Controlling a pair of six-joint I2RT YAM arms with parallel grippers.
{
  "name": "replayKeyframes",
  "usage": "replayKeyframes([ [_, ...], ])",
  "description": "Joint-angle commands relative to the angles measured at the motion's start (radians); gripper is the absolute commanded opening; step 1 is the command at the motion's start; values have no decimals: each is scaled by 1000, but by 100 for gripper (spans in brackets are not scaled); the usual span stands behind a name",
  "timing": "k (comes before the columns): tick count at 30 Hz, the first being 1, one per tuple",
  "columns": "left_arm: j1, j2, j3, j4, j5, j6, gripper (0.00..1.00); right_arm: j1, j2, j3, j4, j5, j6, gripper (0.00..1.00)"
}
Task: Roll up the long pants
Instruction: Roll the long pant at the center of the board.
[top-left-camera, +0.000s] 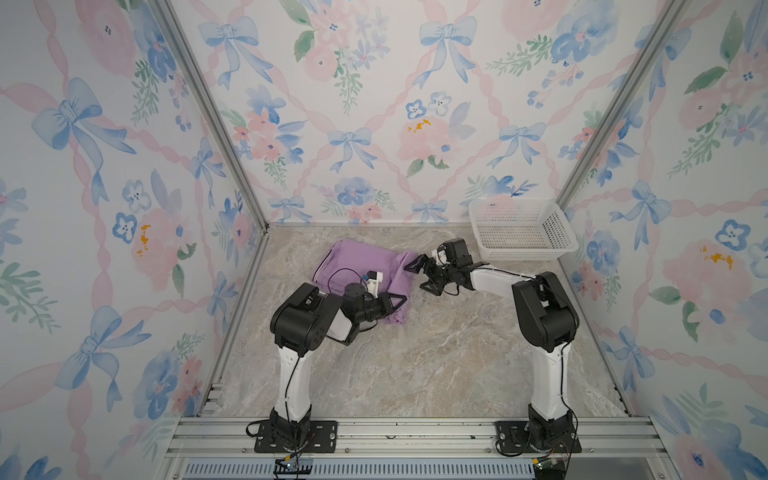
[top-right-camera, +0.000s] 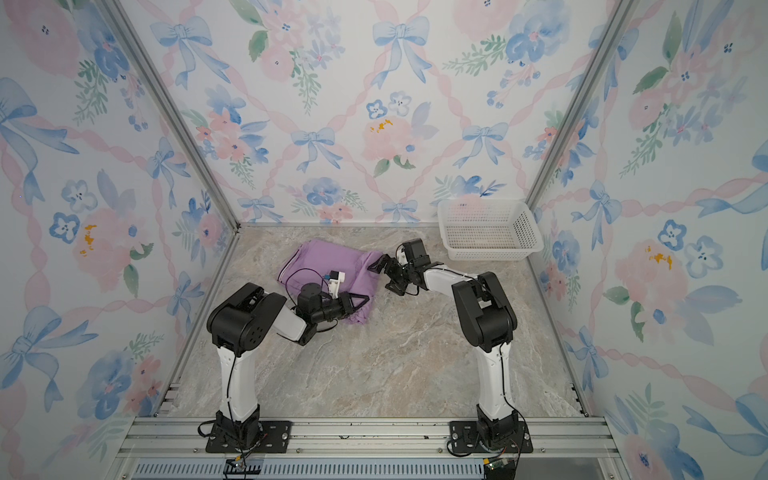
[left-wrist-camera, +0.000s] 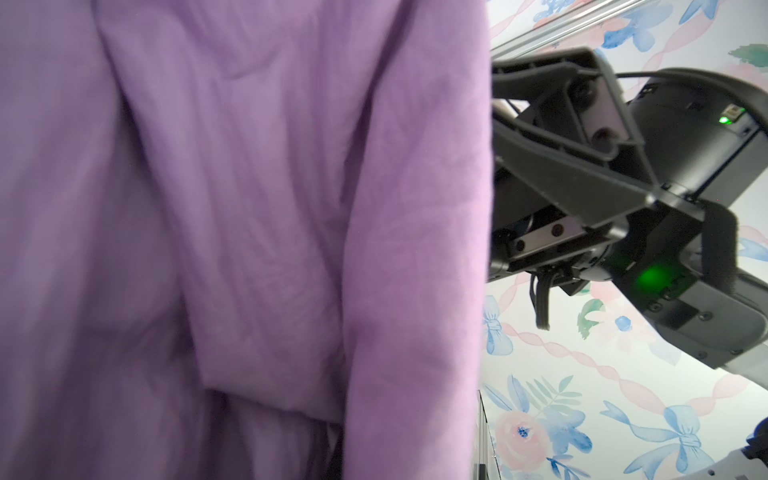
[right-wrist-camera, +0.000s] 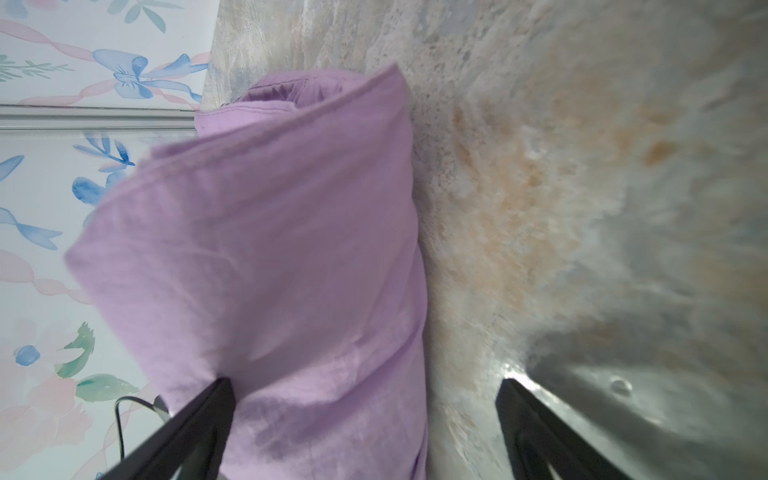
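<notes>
The long pants (top-left-camera: 357, 270) (top-right-camera: 324, 266) lie as a lilac, partly rolled bundle on the marble table toward the back left. My left gripper (top-left-camera: 395, 301) (top-right-camera: 362, 299) is shut on the bundle's near right edge. In the left wrist view the lilac fabric (left-wrist-camera: 249, 208) fills most of the picture and hides that gripper's jaws. My right gripper (top-left-camera: 419, 270) (top-right-camera: 384, 272) (right-wrist-camera: 365, 380) stands open at the bundle's far right end. One of its fingers (right-wrist-camera: 199, 424) rests against the rolled fabric (right-wrist-camera: 270, 249), the other over bare table. Its fingers (left-wrist-camera: 561, 166) also show past the fabric's edge.
A white perforated basket (top-left-camera: 552, 237) (top-right-camera: 519, 232) stands at the back right corner, just behind the right arm. Flowered walls with aluminium posts close in three sides. An aluminium rail stretches between the two arm bases.
</notes>
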Motion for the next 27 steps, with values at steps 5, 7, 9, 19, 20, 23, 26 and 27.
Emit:
replayKeyframes([
  [5,18,19,-10,88,62,-62,0,17,122,105,30,-31,44,98],
  [7,20,23,-5,97,79,-71,0,21,157,137,33,-38,55,98],
  [9,23,33,1,104,93,-79,0,25,190,177,33,-43,60,98],
  [19,36,83,3,178,122,-128,0,40,293,288,19,-87,88,73],
  [20,39,85,2,186,125,-131,0,40,299,281,27,-91,96,62],
  [23,44,89,-3,194,134,-133,0,28,295,240,48,-93,115,41],
  [26,53,95,-5,197,145,-127,0,6,258,177,58,-85,120,13],
  [27,59,95,-5,197,150,-123,0,-6,239,155,53,-81,121,7],
])
